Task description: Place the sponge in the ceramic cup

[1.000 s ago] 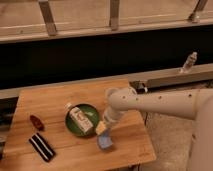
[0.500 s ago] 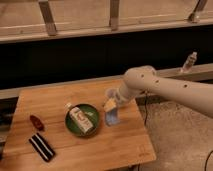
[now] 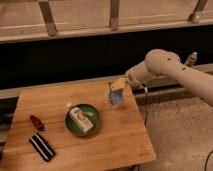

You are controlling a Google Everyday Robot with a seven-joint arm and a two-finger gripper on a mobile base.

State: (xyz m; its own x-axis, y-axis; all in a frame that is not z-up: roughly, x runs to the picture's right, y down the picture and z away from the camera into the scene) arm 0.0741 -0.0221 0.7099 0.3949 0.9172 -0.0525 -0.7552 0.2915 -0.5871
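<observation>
- The tool [image 3: 118, 88] is held above the worktop's [image 3: 115, 142] far right part, closed on the sponge [image 3: 116, 99].
- The sponge is held clear of the worktop, right of the green plate [image 3: 96, 118].

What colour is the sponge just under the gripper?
Light blue, seen in the camera view; the sponge hangs from the gripper above the far right of the table.

Light-blue sponge [image 3: 116, 99] in cream pincer [image 3: 117, 91]
</observation>
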